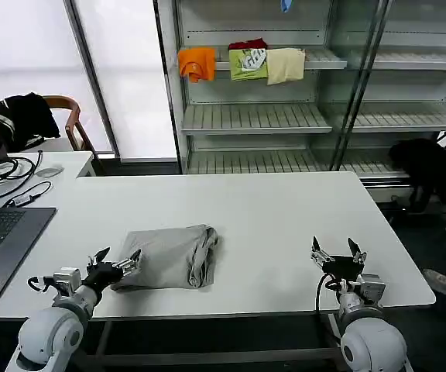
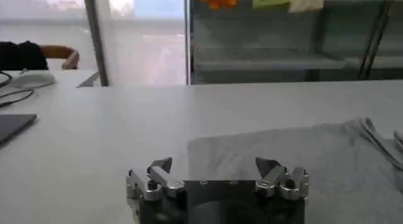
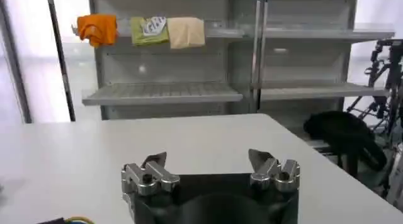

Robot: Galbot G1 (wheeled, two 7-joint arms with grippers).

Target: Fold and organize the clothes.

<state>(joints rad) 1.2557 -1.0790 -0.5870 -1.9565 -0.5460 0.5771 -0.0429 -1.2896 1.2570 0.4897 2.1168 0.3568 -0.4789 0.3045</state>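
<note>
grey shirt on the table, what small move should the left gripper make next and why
Probably ease the open left gripper forward to pinch the near left edge of the light grey folded soft-fabric T-shirt: it sits right at that edge with nothing held, while the open right gripper waits apart on the white table.

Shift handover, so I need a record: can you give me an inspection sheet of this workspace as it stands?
Surface: white table, bare around the shirt.
Job's things: grey T-shirt lying folded near the front-left edge.
Clutter: laptop on the side desk.
Grippers: left gripper open at the shirt's near-left edge; right gripper open over bare table, front right.
Cables: black cables on the side desk.
Surroundings: shelf unit with orange, green and cream garments; chair with a black garment.
</note>
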